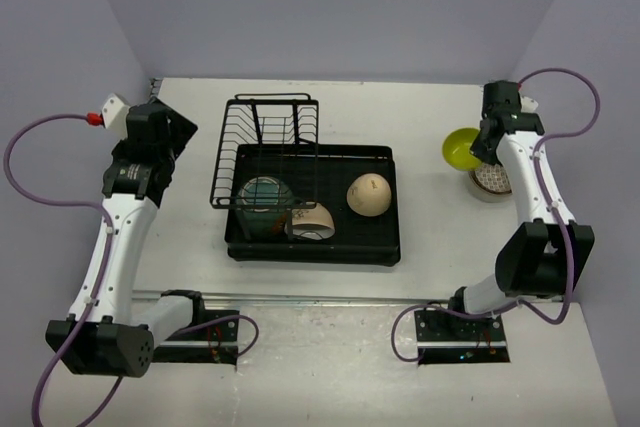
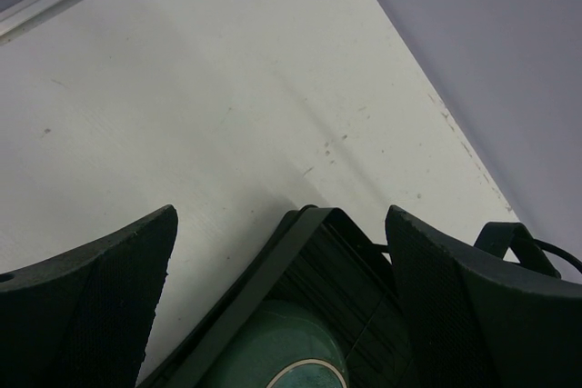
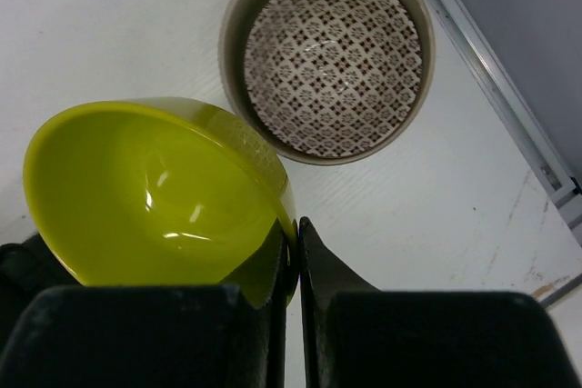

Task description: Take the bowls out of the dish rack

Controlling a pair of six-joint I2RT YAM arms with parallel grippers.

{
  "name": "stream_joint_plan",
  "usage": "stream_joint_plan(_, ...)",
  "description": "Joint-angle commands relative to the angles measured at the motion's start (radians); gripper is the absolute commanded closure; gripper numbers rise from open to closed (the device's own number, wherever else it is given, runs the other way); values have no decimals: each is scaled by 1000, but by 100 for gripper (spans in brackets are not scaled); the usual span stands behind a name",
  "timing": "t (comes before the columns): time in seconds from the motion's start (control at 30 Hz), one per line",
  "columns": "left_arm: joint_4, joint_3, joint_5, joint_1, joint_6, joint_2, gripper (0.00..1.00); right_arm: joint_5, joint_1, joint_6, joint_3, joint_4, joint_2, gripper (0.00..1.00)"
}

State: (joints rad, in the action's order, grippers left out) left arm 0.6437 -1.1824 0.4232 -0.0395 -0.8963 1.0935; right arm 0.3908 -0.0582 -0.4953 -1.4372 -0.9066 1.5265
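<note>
Desk (image 1: 420,267): white and matte, with small dark marks and fine scratches.
Room: plain lavender walls (image 1: 330,7) close the desk at its far, left and right edges.
Dish rack (image 1: 385,237): a black rectangular tray in the middle of the desk, a little toward the left edge. An upright black wire holder (image 1: 268,137) stands at its far left part.
Bowls in the rack: three. The teal bowl (image 1: 264,199) sits at the near left of the tray. The cream bowl with brown band (image 1: 314,222) lies on its side just beside it. The smooth cream bowl (image 1: 367,194) is upside down toward the right of the tray, apart from both.
Yellow-green bowl (image 3: 155,197): glossy and tilted, near the right edge of the desk toward the far right corner.
Brown-patterned bowl (image 3: 332,52): upright on the desk at the right edge, just beside the yellow-green bowl. It has a beige outer wall and a small diamond pattern inside.
Right claw (image 3: 293,238): pressed together on the rim of the yellow-green bowl.
Left claw (image 2: 282,217): spread, gripping nothing, near the left edge of the desk.
Top view only: all three bowls in the rack at once.
Right wrist view only: the pinch on the rim.
Left wrist view only: a corner of the dish rack and part of the teal bowl, seen between the spread fingers (image 2: 100,306).
</note>
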Motion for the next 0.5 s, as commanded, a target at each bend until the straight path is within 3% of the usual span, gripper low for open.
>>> stream_joint_plan(0.0, -47, -43, 5, 9, 34, 9, 5, 59, -46, -23, 50, 57, -40, 100)
stream_joint_plan(0.47, -44, -114, -47, 12, 74, 95, 6, -30, -222, -49, 235, 192, -100, 100)
